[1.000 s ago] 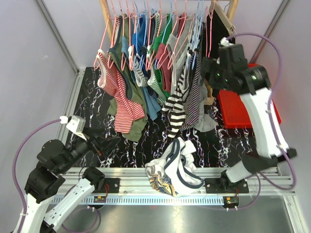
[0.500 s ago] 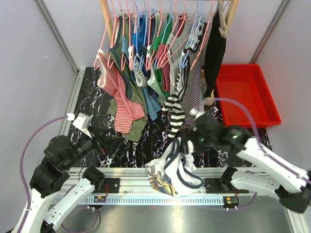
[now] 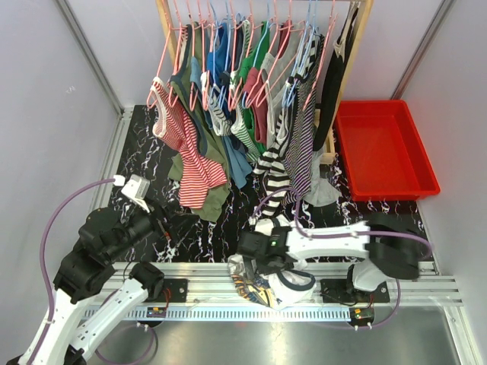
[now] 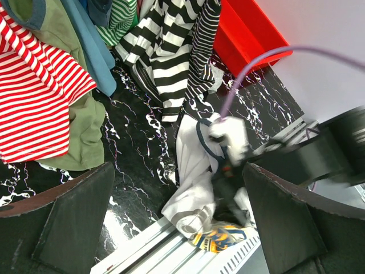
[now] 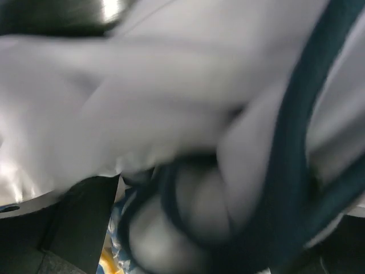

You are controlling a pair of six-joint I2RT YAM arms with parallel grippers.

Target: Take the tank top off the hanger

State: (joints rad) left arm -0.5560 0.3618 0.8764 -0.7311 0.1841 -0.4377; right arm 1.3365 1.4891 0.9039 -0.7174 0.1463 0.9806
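Several tank tops (image 3: 293, 144) hang on pink hangers (image 3: 262, 68) along the rack at the back. A heap of white tank tops with navy trim (image 3: 293, 277) lies off the hangers at the table's front edge, also seen in the left wrist view (image 4: 197, 188). My right gripper (image 3: 262, 255) is low over that heap, open. Blurred white cloth with dark trim (image 5: 171, 85) fills its view and lies between the wide jaws of my right gripper (image 5: 194, 240). My left gripper (image 3: 171, 228) hovers at front left, open and empty (image 4: 182, 228), facing the heap.
A red bin (image 3: 384, 148) stands at the right. A red-and-white striped top (image 3: 190, 160) and a black-and-white striped one (image 3: 278, 171) hang from the rack. A metal rail (image 3: 198, 270) runs along the front edge. Grey walls close both sides.
My right arm has swung from the rack's right end down and left to the heap at the front edge. The left arm has barely shifted.
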